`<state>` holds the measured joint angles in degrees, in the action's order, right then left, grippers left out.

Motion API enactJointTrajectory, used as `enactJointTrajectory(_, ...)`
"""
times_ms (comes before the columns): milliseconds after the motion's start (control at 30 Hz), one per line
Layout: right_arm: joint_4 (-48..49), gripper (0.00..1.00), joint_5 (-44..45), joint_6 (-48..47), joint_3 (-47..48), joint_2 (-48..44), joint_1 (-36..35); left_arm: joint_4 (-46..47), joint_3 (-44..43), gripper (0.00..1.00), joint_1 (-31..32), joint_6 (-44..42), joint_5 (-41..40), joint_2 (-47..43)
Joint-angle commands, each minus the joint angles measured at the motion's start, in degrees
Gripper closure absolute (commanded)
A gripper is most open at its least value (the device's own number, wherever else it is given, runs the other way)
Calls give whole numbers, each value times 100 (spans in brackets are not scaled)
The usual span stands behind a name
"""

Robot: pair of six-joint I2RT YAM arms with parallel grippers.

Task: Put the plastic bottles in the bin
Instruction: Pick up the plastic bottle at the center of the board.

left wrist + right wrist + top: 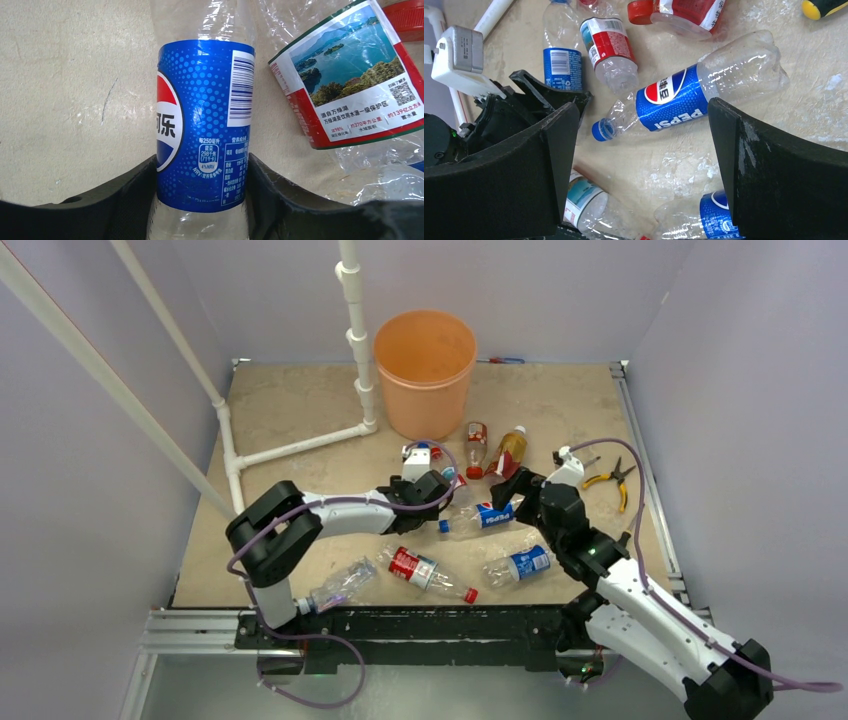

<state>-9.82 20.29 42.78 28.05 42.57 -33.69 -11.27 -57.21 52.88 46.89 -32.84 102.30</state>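
Nearest my bases, 3 plastic bottles lie loose toward 6 o'clock. Further out, my left gripper pinches a blue-label Pepsi bottle across its label, a red-label bottle just beside it at 2 o'clock. My right gripper hangs spread wide over a second Pepsi bottle, holding nothing. The bin stands at 12 o'clock, well apart. I judge this the grasp step; next calls for a clean lift, then a carry over the rim

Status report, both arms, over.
Left gripper clamped on Pepsi bottle. Right gripper open above second Pepsi bottle. Close beside left's catch, a red-label bottle. Bin stands beyond.
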Motion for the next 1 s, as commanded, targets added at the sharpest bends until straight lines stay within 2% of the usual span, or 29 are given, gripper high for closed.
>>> enactJointTrajectory(0, 141, 1, -125, -127, 66, -106, 3, 113, -25, 50, -32, -95, 74, -249)
enactJointTrajectory(200, 237, 1, -368, -300, 194, -245, -1, 93, 190, 66, -32, -272, 9, -945)
enactJointTrajectory(433, 361, 1, -852, -523, 707, -267, 0, 142, 667, 68, -16, -805, -100, -2695)
enactJointTrajectory(533, 669, 1, -1449, -629, 915, -200, -5, 918, 1388, 66, -10, -1258, 210, -3645)
enactJointTrajectory(667, 1315, 1, -2437, -605, 1125, -142, -5, 2499, 2468, 63, -7, -2097, 1417, -4774)
enactJointTrajectory(833, 1734, 1, -3210, -589, 1413, -7, 2, 3485, 3305, 67, 10, -2262, 2131, -5751)
enactJointTrajectory(967, 2049, 1, -3880, -543, 1577, 156, -2, 4232, 3737, 68, 18, -2367, 2860, -6112)
